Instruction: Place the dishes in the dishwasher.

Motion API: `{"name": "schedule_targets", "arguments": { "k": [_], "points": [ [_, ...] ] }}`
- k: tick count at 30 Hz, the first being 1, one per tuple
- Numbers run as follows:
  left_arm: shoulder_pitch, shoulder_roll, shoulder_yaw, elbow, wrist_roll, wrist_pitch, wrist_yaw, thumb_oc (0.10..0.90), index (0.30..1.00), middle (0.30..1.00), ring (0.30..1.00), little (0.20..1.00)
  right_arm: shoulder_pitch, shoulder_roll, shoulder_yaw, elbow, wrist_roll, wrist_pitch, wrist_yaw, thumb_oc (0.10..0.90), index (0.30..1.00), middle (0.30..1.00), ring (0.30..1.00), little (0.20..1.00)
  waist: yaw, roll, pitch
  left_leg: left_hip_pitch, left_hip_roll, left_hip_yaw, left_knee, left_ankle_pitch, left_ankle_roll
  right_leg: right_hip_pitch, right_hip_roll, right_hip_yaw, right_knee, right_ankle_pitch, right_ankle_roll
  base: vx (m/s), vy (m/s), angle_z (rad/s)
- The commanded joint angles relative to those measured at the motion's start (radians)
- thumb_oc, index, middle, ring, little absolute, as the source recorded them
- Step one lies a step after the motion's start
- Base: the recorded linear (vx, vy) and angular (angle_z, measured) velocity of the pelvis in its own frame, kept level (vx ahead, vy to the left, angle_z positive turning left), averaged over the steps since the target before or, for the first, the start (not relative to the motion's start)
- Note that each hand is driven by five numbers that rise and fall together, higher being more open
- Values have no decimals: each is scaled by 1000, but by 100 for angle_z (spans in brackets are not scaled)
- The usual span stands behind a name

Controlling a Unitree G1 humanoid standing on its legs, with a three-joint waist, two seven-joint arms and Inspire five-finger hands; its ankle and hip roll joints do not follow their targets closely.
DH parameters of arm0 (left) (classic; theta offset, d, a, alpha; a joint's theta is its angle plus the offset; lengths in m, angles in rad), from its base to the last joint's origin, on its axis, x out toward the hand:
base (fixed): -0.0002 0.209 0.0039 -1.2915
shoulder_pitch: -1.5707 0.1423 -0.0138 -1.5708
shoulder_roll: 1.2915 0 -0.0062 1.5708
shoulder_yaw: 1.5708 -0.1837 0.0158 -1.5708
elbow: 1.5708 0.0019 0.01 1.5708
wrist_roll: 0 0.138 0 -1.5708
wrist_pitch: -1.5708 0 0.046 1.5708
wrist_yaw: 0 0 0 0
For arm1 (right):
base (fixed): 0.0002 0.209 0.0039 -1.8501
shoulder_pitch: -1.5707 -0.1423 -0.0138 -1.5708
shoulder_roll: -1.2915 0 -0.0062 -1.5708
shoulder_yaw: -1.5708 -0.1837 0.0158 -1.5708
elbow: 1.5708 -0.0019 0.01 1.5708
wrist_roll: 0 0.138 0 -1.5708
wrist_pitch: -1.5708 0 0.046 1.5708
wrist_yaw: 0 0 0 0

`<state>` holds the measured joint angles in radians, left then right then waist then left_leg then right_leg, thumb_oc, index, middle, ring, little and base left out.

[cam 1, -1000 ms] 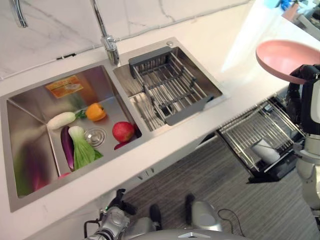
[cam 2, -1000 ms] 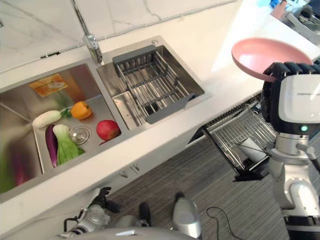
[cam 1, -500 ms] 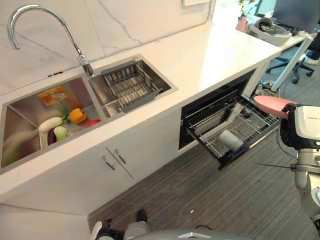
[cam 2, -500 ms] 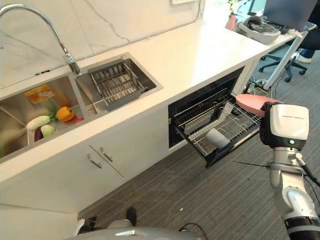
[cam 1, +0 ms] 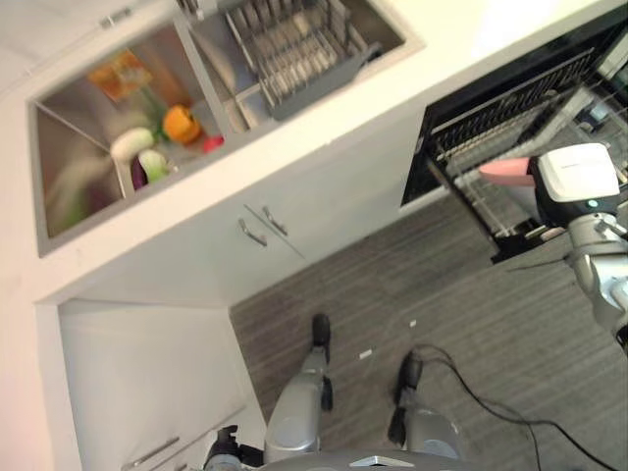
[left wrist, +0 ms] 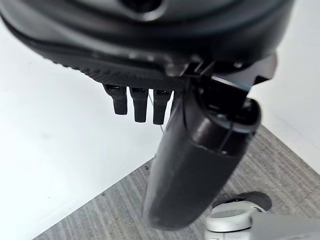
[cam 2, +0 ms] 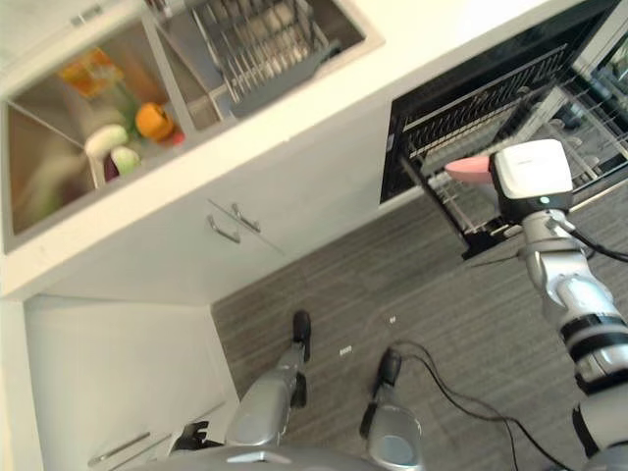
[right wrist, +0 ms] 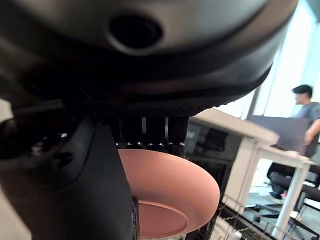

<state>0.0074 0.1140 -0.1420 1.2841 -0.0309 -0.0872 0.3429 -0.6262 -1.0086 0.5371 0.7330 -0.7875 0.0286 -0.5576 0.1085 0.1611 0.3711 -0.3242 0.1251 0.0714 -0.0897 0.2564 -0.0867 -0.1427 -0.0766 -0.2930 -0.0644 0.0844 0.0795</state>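
A pink plate is pinched between the fingers and thumb of my right hand. It is held tilted up on edge, and its rim juts out over the front of the dishwasher's pulled-out wire rack. A pale grey cup lies in the rack's front part under the plate. Down by my side, my left hand hangs over grey floor with relaxed fingers and nothing in it.
The open dishwasher sits under the white counter. A double sink holds vegetables and a grey drying rack. White cabinet doors face the grey floor. A person stands far off by desks.
The camera has swung, so the whole picture has shifted. The plate stays in my right hand and has come down from above the counter to the level of the dishwasher rack.
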Motion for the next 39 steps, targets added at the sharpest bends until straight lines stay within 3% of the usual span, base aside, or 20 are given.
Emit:
{"name": "schedule_targets", "arguments": {
  "k": [1, 6, 7, 8, 9, 21, 24, 25, 26, 31, 34, 39],
  "points": [
    [-50, 75, -18, 18, -109, -35, 43, 800, 900, 900, 900, 900, -164, -30, -3, -5, 64, 37, -53, 400, 300, 300, 300, 300, 0, -125, -9, 73, 9, 5, 2, -112, -63, 4, -79, 14, -23, -32, 105, -26, 50, 8],
    [-77, 65, -47, -6, -151, -52, 52, 800, 900, 900, 900, 900, -233, 9, 8, 87, 114, 58, -89, 400, 300, 300, 300, 300, 2, -115, 14, 49, -3, 5, 2, -106, -61, -18, -90, 18, -23, -19, 107, -19, 33, 6],
    [-85, 65, -54, -17, -165, -59, 57, 800, 900, 900, 900, 900, -262, 11, 13, 102, 131, 60, -96, 590, 585, 585, 585, 585, 1, -112, 20, 43, -10, 5, 2, -105, -61, -24, -97, 20, -23, -14, 108, -37, 61, 8],
    [-85, 65, -54, -17, -165, -59, 57, 800, 900, 900, 900, 900, -262, 11, 13, 102, 131, 60, -96, 590, 585, 585, 585, 585, 1, -112, 20, 43, -10, 5, 2, -105, -61, -24, -97, 20, -23, -14, 108, -26, 55, 7],
    [-96, 65, -63, -23, -170, -63, 59, 800, 900, 900, 900, 900, -280, 10, 19, 124, 150, 57, -92, 800, 900, 900, 900, 900, 2, -109, 20, 41, -16, 4, 2, -105, -61, -26, -103, 20, -23, -10, 110, -9, 35, 2],
    [-109, 74, -49, -27, -157, -53, 57, 800, 900, 900, 900, 900, -302, -34, -51, 60, 253, 49, -116, 800, 900, 900, 900, 900, -18, -107, -1, 86, -34, 1, 2, -124, -53, 23, -133, 19, -23, -6, 115, -1, 7, 0],
    [-97, 71, -34, -36, -147, -45, 53, 800, 900, 900, 900, 900, -222, -35, -146, 4, 297, 41, -118, 800, 900, 900, 900, 900, -27, -111, -33, 131, -40, 7, 2, -142, -45, 66, -140, 19, -23, -15, 115, 53, 8, 0],
    [-88, 68, -24, -36, -137, -37, 50, 800, 900, 900, 900, 900, -140, -16, -232, -48, 330, 32, -121, 800, 900, 900, 900, 900, -30, -115, -54, 161, -41, 11, 2, -153, -41, 97, -144, 15, -23, -24, 116, 88, 10, -2],
    [-88, 68, -24, -36, -137, -37, 50, 800, 900, 900, 900, 900, -140, -16, -232, -48, 330, 32, -121, 800, 900, 900, 900, 900, -30, -115, -54, 161, -41, 11, 2, -153, -41, 97, -144, 15, -23, -24, 116, 105, 12, 1],
    [-71, 58, 22, -29, -105, -16, 45, 800, 900, 900, 900, 900, 122, 94, -501, -122, 476, 2, -152, 800, 900, 900, 900, 900, -47, -112, -104, 238, -46, 26, 2, -180, -33, 173, -154, 5, -23, -50, 117, 80, -4, 1],
    [-76, 47, 31, -35, -107, -13, 54, 800, 900, 900, 900, 900, 210, 184, -617, -155, 593, -21, -202, 800, 900, 900, 900, 900, -62, -93, -90, 235, -49, 33, 2, -179, -31, 161, -160, 12, -23, -46, 118, -43, -10, -3],
    [-95, 35, -34, -76, -107, -25, 49, 800, 900, 900, 900, 900, 203, 205, -651, -137, 670, -52, -229, 800, 900, 900, 900, 900, -82, -42, -13, 178, -56, 34, 3, -154, -34, 79, -169, 36, -9, -25, 116, -134, 18, -17]
  ]
}}
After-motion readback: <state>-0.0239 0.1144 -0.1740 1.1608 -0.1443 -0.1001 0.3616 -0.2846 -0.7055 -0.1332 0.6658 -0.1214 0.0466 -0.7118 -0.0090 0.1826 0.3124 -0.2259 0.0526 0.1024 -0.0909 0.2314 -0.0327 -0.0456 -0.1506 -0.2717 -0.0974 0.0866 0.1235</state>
